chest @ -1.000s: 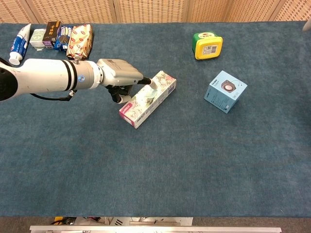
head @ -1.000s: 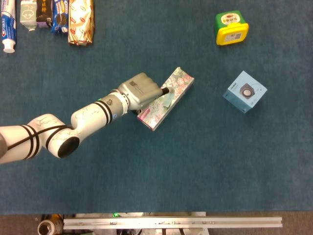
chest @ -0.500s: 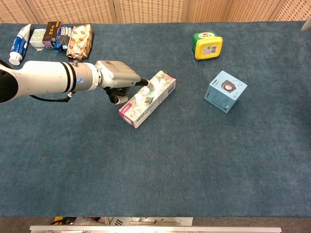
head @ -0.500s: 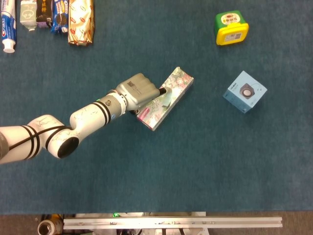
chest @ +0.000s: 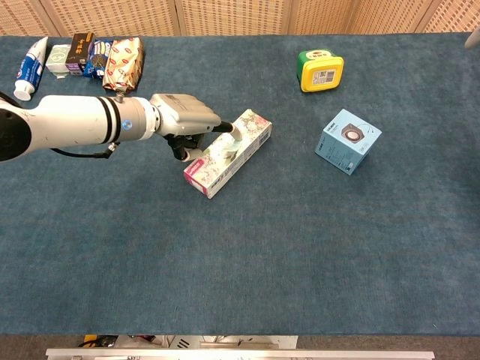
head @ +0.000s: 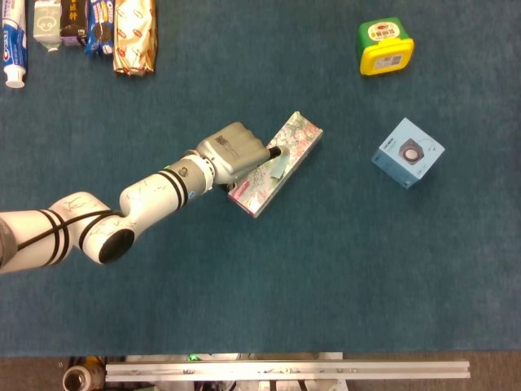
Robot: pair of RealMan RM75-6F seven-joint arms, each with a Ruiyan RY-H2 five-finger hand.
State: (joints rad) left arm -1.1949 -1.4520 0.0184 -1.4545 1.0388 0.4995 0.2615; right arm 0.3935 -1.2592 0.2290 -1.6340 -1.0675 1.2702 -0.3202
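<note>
Your floral tissue box (head: 276, 164) lies flat on the blue cloth, angled, near the middle of the table. Your left hand (head: 234, 152) rests along its far long side, fingers (chest: 226, 128) laid over the top where a tissue (head: 278, 167) pokes out of the slot. It looks pinched between fingertips, but you cannot tell for sure from these views. The box is not lifted, and the tissue is not yet clear of the slot, so by my reading the pull is barely begun.

Right of the box, well apart, sits a light blue cube box (head: 408, 153); beyond that, farther back, a yellow and green container (head: 385, 46). Far left and back of the box, a row of packets (head: 134, 36) and a toothpaste tube (head: 15, 42) lie together. Woven panels (chest: 225, 15) stand behind the table (chest: 300, 255). Your right hand is out of sight but for a tip at the far right edge.
</note>
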